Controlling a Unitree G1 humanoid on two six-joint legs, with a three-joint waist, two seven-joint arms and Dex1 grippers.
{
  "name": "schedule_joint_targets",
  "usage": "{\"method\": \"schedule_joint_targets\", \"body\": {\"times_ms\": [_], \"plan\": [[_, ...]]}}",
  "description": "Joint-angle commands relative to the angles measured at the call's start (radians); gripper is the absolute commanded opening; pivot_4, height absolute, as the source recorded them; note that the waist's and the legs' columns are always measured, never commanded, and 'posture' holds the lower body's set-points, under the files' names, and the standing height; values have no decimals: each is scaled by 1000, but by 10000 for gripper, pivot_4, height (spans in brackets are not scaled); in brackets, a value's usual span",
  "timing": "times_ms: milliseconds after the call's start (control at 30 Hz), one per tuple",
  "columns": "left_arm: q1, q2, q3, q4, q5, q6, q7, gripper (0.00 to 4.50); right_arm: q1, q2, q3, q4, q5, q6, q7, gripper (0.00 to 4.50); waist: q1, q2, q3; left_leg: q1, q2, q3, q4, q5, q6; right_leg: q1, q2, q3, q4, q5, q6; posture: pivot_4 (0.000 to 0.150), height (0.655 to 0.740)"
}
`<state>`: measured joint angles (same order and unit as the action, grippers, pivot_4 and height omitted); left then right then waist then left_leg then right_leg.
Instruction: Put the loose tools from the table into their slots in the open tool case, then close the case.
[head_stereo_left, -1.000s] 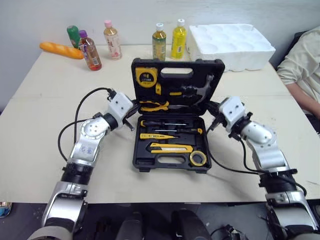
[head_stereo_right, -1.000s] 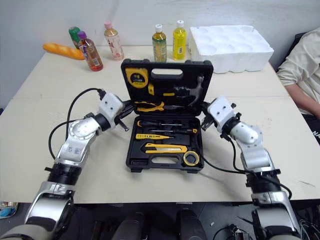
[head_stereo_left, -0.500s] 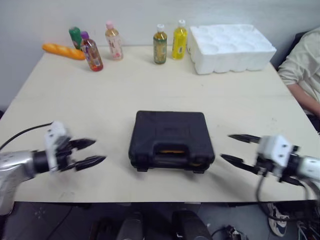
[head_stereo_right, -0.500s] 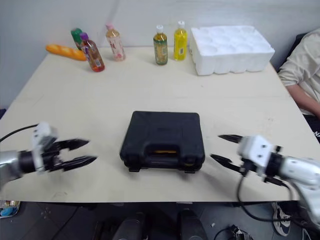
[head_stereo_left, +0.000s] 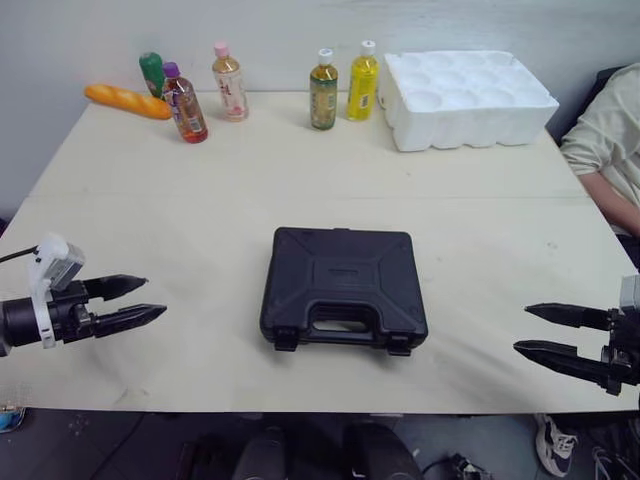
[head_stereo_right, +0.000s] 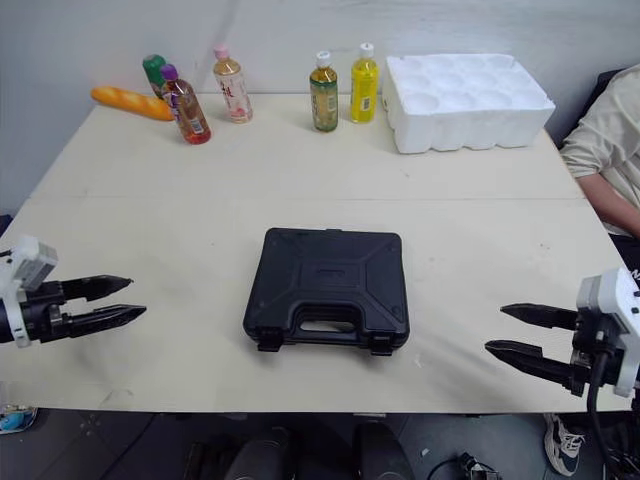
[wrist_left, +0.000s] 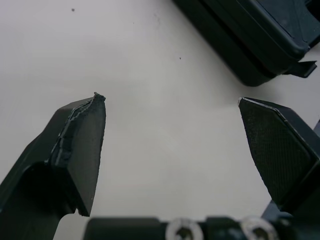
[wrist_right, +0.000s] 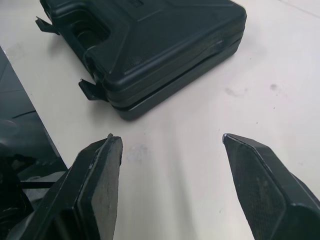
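Tool case (head_stereo_left: 344, 290) shut, lying flat at frame centre.
Long axis runs left-right, handle toward the bottom edge (latch tabs stick out there). Left gripper (head_stereo_left: 155, 297) lower left, right gripper (head_stereo_left: 521, 328) lower right, both spread wide, well apart from it.

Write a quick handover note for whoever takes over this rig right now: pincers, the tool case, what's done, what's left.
Left pincer: open, empty, clear of the case on its left side.
Right pincer: open, empty, clear of it on the right.
Tool case: lid shut, lying flat mid-table, handle toward the robot.
Done: case closed.
Left: the two front latches stick out, so they probably need pressing down.
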<state>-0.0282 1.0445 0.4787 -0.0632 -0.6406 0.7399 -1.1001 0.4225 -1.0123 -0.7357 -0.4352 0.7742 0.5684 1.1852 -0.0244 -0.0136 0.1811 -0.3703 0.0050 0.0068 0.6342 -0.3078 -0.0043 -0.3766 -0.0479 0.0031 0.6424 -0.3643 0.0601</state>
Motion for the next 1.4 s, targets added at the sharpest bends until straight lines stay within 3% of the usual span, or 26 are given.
{"method": "schedule_joint_targets", "body": {"times_ms": [33, 67, 167, 300, 333, 400, 700, 933, 1167, 1400], "plan": [[-78, -23, -44, 16, 16, -37, 24, 44347, 24, 18, -4, -56, 19, 11, 34, 33324, -1, 0, 0, 0, 0, 0, 1, 0, 0, 0, 0, 0, 1, 0, 0, 1500, 7400], [-123, -40, -82, 27, 48, -75, 46, 41942, 32, 21, 9, -59, 18, 6, 52, 33324, 0, 0, 0, 0, 0, 0, 2, 0, 0, 0, 0, 0, 2, 0, 0, 1500, 7400], [-272, -107, -197, 67, 117, -133, 106, 33375, 36, 28, 76, -60, -24, -29, 69, 25141, 3, -1, 0, 1, 0, 0, 5, 2, 1, 2, 0, 0, 4, 1, 3, 1500, 7400], [-447, -201, -336, 176, 204, -180, 125, 13403, -3, 30, 207, -75, -79, -57, 53, 3483, 6, -2, 0, 1, -1, 0, 13, 3, 2, 3, 0, 2, 9, 3, 5, 1500, 7400], [-502, -231, -372, 228, 237, -195, 139, 9719, -26, 29, 246, -76, -92, -59, 43, 0, 2, -2, 0, 0, -2, 0, 13, 3, 2, 2, 0, 2, 9, 3, 5, 1500, 7400], [-622, -302, -435, 353, 298, -228, 174, 712, -76, 34, 329, -73, -117, -66, 27, 0, 1, -4, 1, 0, -2, 1, 14, 3, 2, 1, 0, 2, 10, 3, 5, 1500, 7400], [-989, -535, -557, 911, 497, -478, 230, 712, -339, 95, 632, 14, -217, -63, -23, 0, -1, -12, 5, -2, -2, 2, 20, 5, -2, 0, 2, 3, 13, 3, 6, 1500, 7400], [-1054, -593, -568, 1073, 564, -609, 202, 712, -487, 118, 737, 139, -293, -111, -7, 0, -1, -13, 6, -3, -2, 2, 22, 6, -4, -1, 2, 2, 13, 3, 6, 1500, 7400], [-1011, -582, -559, 1046, 570, -644, 135, 712, -550, 157, 745, 204, -315, -138, -19, 0, -1, -13, 6, -4, -2, 2, 23, 6, -4, -2, 2, 2, 15, 3, 6, 1500, 7400], [-816, -514, -591, 663, 534, -499, -2, 712, -647, 150, 749, 361, -436, -241, -48, 0, -1, -13, 6, -4, -2, 2, 24, 6, -4, -2, 1, 3, 16, 3, 6, 1500, 7400]]}}
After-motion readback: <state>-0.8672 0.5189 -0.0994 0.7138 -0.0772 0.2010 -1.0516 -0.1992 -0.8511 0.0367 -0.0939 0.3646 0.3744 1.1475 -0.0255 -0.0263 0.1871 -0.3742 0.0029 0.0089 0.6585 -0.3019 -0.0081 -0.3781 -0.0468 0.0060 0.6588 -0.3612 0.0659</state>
